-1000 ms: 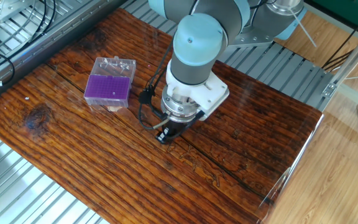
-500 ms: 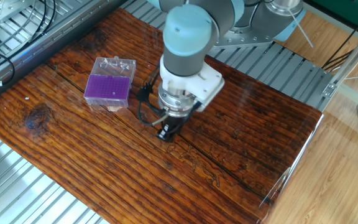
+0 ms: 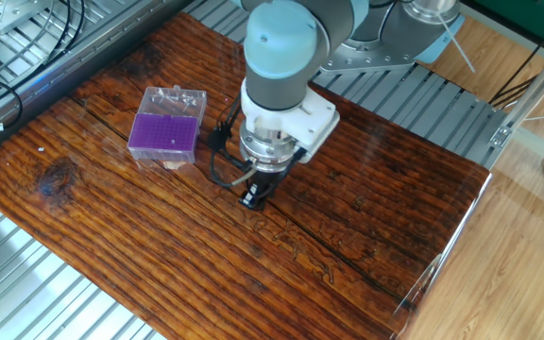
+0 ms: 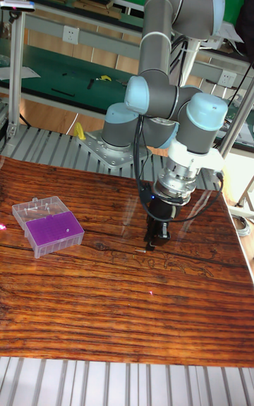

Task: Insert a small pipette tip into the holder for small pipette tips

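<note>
Fingers (image 4: 149, 242) sit low over the table (image 3: 111, 255); I cannot tell their opening — too small — but no tip is held yet; it lies beside them. Holder (image 3: 163, 133) stands well apart; I judge this the pickup step; next, lift and align over its holes.
</note>
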### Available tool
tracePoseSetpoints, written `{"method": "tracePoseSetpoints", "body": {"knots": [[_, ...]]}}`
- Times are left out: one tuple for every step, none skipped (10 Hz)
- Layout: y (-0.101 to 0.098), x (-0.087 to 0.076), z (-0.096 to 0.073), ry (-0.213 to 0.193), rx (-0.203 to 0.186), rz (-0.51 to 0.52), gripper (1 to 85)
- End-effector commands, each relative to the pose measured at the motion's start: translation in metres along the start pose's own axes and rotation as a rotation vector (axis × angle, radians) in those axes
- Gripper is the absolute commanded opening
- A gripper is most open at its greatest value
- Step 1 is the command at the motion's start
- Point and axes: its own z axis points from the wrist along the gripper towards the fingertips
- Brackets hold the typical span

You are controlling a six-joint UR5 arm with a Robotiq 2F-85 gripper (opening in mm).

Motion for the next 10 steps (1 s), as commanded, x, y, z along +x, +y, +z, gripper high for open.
{"method": "tracePoseSetpoints", "body": {"knots": [[0.002, -0.017, 0.0, -0.045, -0.007, 0.055, 31.7], [-0.001, -0.021, 0.002, -0.062, 0.003, 0.079, 31.7], [-0.003, -0.026, 0.003, -0.081, 0.007, 0.09, 31.7], [-0.004, -0.024, 0.004, -0.081, 0.015, 0.091, 31.7], [-0.007, -0.021, 0.005, -0.069, 0.026, 0.102, 31.7], [-0.008, -0.014, 0.006, -0.041, 0.032, 0.088, 31.7], [-0.005, -0.01, 0.007, -0.04, 0.03, 0.073, 32.0], [-0.002, -0.008, 0.011, -0.049, 0.028, 0.056, 32.3], [0.0, -0.005, 0.013, -0.047, 0.031, 0.04, 32.7], [-0.002, 0.0, 0.015, -0.038, 0.046, 0.035, 32.7]]}}
